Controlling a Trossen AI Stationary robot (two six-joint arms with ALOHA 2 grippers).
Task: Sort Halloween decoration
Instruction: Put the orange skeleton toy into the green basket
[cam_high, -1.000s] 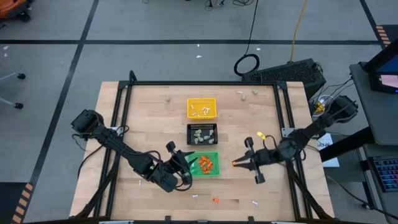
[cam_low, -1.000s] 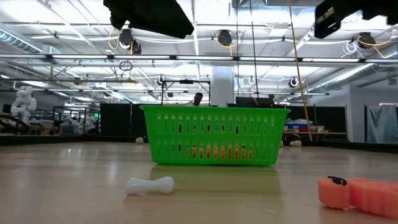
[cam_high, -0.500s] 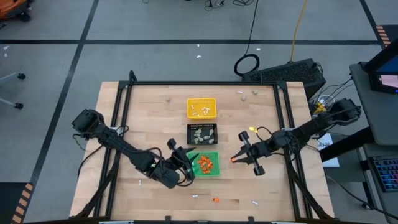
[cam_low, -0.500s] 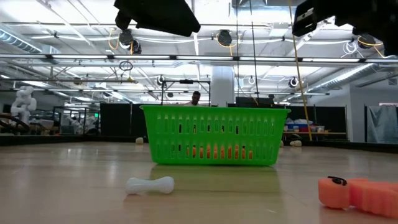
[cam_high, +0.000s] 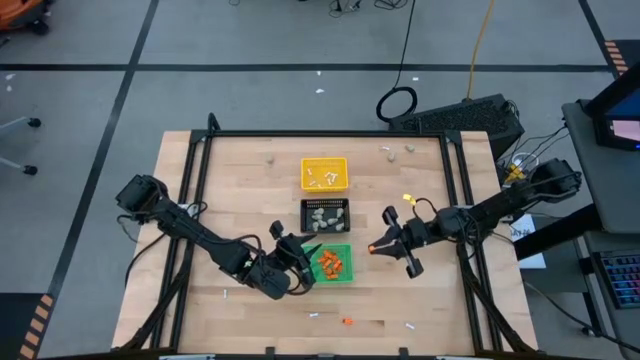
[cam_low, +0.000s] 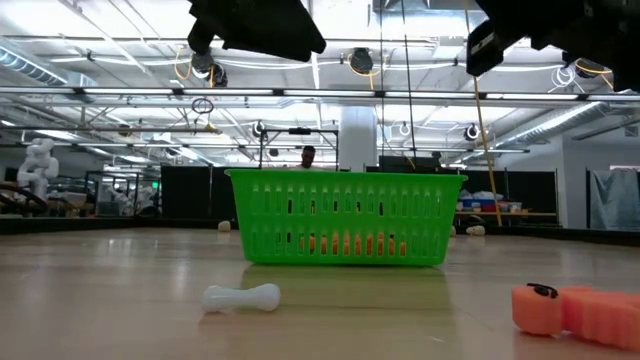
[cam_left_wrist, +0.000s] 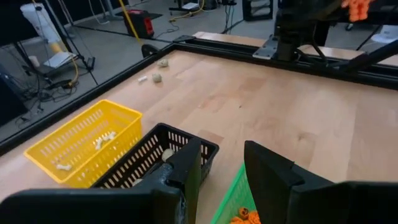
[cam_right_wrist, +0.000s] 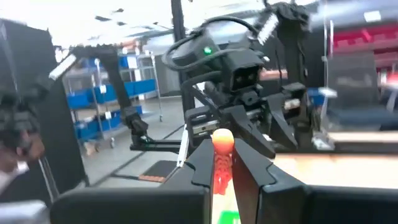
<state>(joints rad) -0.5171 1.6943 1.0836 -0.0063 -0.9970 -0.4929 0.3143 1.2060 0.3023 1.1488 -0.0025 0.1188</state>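
Note:
The Halloween decoration lies partly sorted. Orange bits sit in the green tray (cam_high: 335, 263), beige lumps in the black tray (cam_high: 325, 215), and white sticks in the yellow tray (cam_high: 324, 173). Over the bare wood just right of the green tray, my right gripper (cam_high: 377, 247) is shut on an orange bit (cam_right_wrist: 222, 155). At that tray's left edge my left gripper (cam_high: 300, 256) hangs open above the table, with nothing between its fingers (cam_left_wrist: 186, 168). In the left wrist view the black, yellow and green trays lie below them. My right gripper pinches the orange bit's lower part (cam_right_wrist: 221, 173) between its two fingers. The bit's round end (cam_right_wrist: 222, 138) sticks out past them. The fingers come about level from the table's right side. The bit is lifted clear of the table.
Loose pieces lie near the front edge: a white stick (cam_high: 313, 315), an orange bit (cam_high: 347, 321), another white stick (cam_high: 409, 325). Beige lumps (cam_high: 268, 157) (cam_high: 410, 148) rest near the far edge. A black frame rail (cam_high: 330, 133) borders the table.
My right gripper has carried the orange bit a little toward the far edge. It stays shut on the bit.

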